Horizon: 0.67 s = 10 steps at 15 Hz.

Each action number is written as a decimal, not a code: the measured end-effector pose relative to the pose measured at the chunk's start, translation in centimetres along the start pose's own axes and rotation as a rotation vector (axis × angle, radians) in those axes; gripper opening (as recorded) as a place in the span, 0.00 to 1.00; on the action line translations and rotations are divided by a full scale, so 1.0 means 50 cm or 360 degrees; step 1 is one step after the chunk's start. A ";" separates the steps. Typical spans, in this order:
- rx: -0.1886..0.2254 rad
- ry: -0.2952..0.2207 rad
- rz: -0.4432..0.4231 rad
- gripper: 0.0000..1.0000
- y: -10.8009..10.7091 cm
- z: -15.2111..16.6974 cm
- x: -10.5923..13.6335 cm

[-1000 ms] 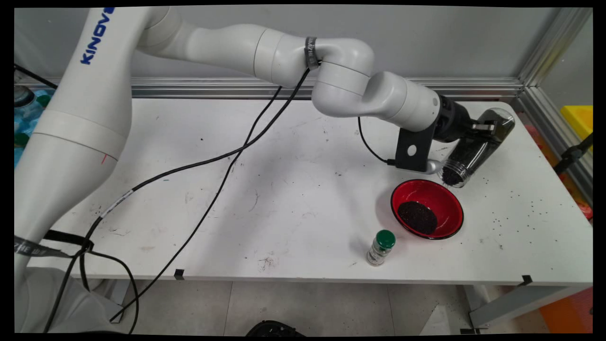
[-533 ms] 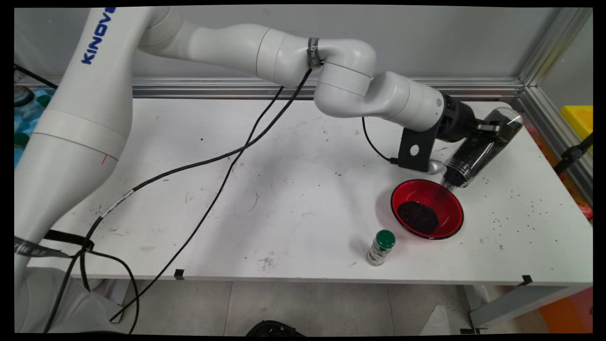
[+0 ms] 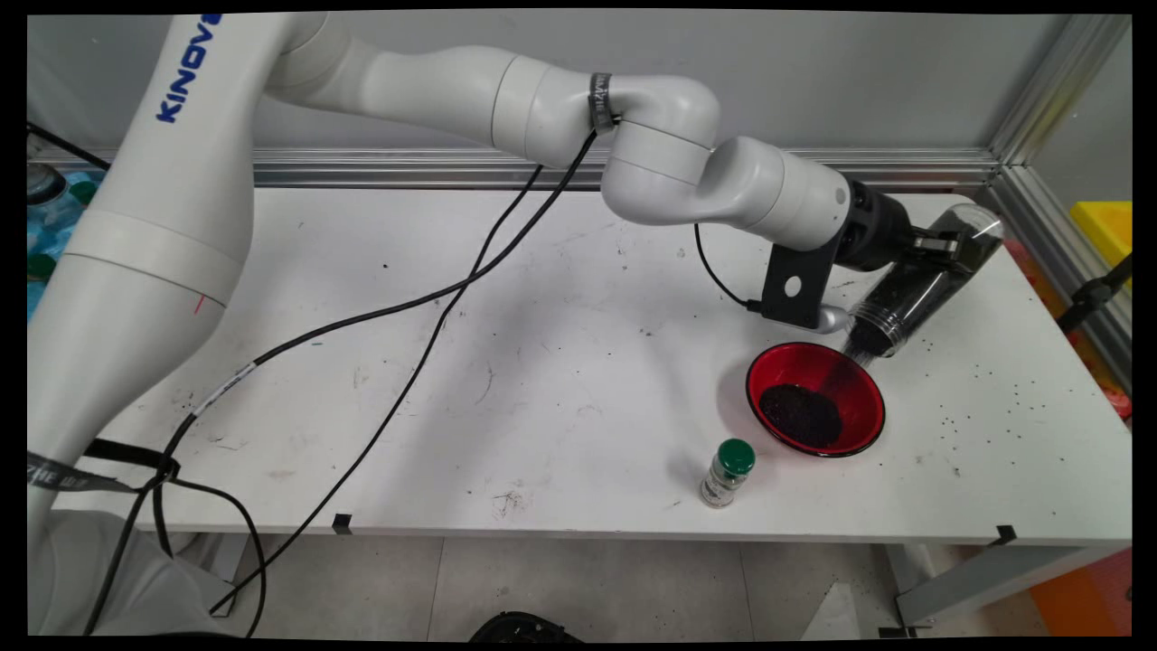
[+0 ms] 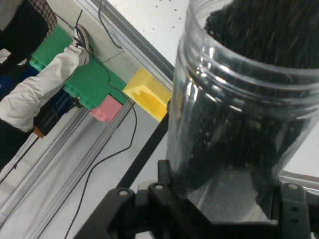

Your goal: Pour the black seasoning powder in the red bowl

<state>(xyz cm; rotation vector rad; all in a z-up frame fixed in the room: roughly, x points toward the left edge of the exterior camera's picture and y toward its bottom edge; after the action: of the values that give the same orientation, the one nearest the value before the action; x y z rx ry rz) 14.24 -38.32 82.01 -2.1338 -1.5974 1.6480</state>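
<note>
Since a second ago the pincer (image 3: 940, 242) has been drifting slightly right and up, carrying the jar (image 3: 913, 294) with it. It is clamping the clear jar of black grains, which is tilting mouth-down just above the far rim of the red bowl (image 3: 863, 375). Grains are lying in the bowl below the pincer. A green-capped bottle (image 3: 728, 473) is standing in front of the bowl on the tabletop (image 3: 542, 407).

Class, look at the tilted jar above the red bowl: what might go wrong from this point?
1. The jar mouth sits over the bowl far rim, so grains may fall outside; specks already dot the table.
2. The gripper holds the smooth jar tilted; it may slip.
3. The small bottle stands close to the bowl and might get knocked.
</note>
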 end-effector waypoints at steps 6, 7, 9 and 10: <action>0.0006 -0.0001 0.0010 0.00 0.001 0.001 0.000; 0.0007 -0.0002 0.0012 0.00 0.001 0.002 0.000; 0.0008 -0.0001 0.0013 0.00 0.001 0.002 0.000; 0.0009 -0.0001 0.0013 0.00 0.001 0.002 0.000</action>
<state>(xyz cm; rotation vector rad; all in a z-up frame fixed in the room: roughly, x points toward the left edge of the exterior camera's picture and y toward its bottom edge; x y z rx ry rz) 14.22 -38.39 81.95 -2.1403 -1.5844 1.6538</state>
